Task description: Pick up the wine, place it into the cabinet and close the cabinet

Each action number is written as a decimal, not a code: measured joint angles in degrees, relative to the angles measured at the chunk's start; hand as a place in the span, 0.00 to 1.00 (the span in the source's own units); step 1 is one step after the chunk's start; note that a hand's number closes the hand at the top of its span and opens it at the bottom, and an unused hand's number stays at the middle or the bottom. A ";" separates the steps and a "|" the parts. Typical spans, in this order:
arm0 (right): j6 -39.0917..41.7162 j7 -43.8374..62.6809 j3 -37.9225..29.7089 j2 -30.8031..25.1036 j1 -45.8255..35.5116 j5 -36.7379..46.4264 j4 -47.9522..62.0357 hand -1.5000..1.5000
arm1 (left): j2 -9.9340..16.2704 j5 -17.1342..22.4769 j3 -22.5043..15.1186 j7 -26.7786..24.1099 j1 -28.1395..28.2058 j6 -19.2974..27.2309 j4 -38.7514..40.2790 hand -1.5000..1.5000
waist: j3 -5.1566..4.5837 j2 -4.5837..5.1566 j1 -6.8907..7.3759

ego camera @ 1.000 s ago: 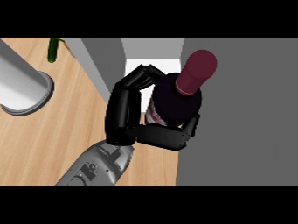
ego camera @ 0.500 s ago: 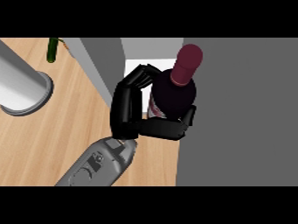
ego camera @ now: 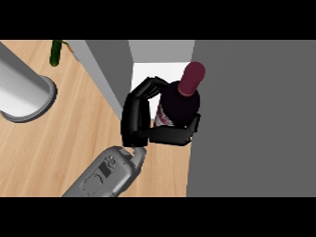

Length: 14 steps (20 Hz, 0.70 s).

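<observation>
Head view shows us our left hand (ego camera: pixel 138 121) curled round the wine bottle (ego camera: pixel 180 102), fingers wrapping its shoulder and thumb crossing under its body, so the hand is clamped on the bottle. Over the last second the bottle has travelled left across the view and deeper toward the white interior of the cabinet (ego camera: pixel 150 71), and its maroon cap has straightened from a rightward lean to nearly upright. We judge from this that the carry is almost over and the placing step is beginning; the release and the closing of the door are not yet done. Beside the bottle, to its right, a broad grey panel (ego camera: pixel 263 120) fills the view; we take it for the cabinet door, though we cannot tell its hinge or handle. The bottle's base is hidden behind our thumb, so whether it rests on the cabinet floor is unclear. Left of the bottle stands a grey cylinder (ego camera: pixel 16 88), cut off by the edge, and a green vegetable (ego camera: pixel 56 51) lies beyond. Our right hand does not show.
</observation>
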 measured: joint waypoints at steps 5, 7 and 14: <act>-0.34 0.06 -0.51 -0.16 -0.34 0.00 0.14 0.00 | -0.05 -0.93 0.44 -3.86 -0.32 -0.20 5.42 1.00 | 0.00 0.03 -0.05; -0.12 -0.54 0.05 0.12 0.22 0.06 0.16 0.00 | -0.06 -0.43 -0.03 -5.06 -0.57 0.49 6.70 1.00 | 0.01 0.03 -0.06; 0.14 -0.66 -0.73 -0.51 -0.28 0.03 0.30 0.00 | -0.04 1.84 4.64 -9.98 -2.81 -1.88 12.91 1.00 | 0.00 0.08 -0.03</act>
